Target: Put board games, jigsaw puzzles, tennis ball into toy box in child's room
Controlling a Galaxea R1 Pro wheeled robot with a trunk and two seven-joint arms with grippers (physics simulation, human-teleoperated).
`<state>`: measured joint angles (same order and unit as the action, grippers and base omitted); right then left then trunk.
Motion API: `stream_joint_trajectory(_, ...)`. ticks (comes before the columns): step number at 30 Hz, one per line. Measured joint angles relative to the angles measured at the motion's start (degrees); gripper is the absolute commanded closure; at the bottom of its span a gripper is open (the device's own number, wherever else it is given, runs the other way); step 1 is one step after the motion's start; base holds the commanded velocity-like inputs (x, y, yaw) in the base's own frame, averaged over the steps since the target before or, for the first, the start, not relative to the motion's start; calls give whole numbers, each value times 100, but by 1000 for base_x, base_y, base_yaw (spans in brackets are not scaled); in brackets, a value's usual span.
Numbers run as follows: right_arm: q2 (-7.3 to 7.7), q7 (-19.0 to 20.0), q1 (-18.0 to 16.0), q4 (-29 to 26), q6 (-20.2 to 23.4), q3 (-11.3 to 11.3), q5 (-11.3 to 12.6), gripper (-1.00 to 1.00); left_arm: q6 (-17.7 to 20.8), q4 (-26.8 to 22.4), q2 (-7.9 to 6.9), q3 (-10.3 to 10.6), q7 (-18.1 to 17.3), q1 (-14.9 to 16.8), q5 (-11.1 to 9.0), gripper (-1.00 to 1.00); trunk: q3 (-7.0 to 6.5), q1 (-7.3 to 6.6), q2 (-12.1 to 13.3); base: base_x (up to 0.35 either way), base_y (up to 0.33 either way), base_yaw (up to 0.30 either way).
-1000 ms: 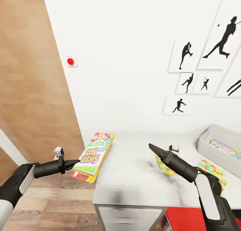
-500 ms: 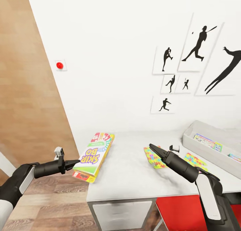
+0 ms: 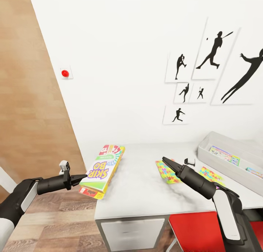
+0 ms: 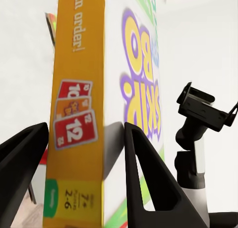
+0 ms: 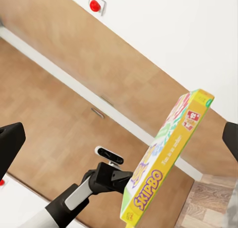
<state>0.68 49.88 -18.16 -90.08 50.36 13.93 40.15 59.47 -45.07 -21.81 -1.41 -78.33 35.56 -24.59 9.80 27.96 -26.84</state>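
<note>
The desk (image 3: 146, 193) stands against the white wall, with the toy box (image 3: 219, 160) at its far right end already holding printed boxes. Two jigsaw puzzles (image 3: 166, 171) lie before it. The left end effector (image 3: 82, 178) clamps the Skip-Bo board game (image 3: 103, 169) edge-on at the desk's left end. The right end effector (image 3: 167, 161) hovers empty, fingers spread.

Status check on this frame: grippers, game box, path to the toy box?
Left gripper shut on Skip-Bo box, held at table's left end. Right gripper open, empty. Toy box far right; jigsaw puzzles lie between.
</note>
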Motion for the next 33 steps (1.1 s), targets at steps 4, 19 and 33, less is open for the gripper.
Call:
stream_joint_trajectory(4,-12,0,0,-2,0,-29,-5,-100,-1,1,0,1,0,3,2,100,-96,-86,161,-233,0,-173)
stream_joint_trajectory(19,-15,0,-1,-1,-1,-79,-26,-100,-1,0,2,3,8,-1,10,100,-268,-221,405,-217,0,-107)
stream_joint_trajectory(33,38,7,-2,-2,-1,-68,-27,-100,-20,1,24,2,20,0,10,100,-277,-221,405,-3,0,-33)
